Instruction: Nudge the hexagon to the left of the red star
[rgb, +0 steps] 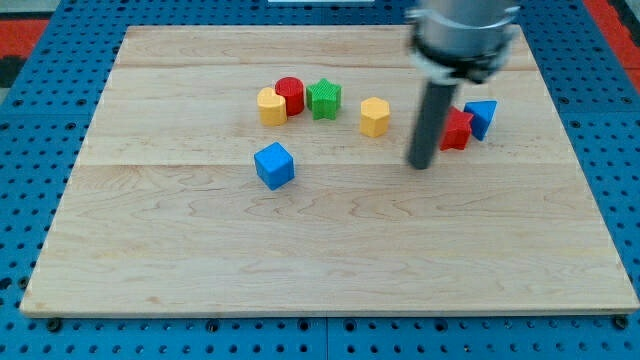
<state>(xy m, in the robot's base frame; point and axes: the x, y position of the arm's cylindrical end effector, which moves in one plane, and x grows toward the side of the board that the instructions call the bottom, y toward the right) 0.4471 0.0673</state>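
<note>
The yellow hexagon (375, 116) sits on the wooden board a little above its middle. The red star (456, 130) lies to the hexagon's right, partly hidden by my rod. My tip (421, 165) is moving low over the board just left of and below the red star, to the lower right of the hexagon, touching neither as far as I can tell. A blue triangle (482, 117) touches the red star's right side.
A yellow block (271, 106), a red cylinder (290, 95) and a green star (324, 98) cluster at the upper middle. A blue cube (274, 165) sits below them. The wooden board (320, 270) lies on a blue pegboard (30, 120).
</note>
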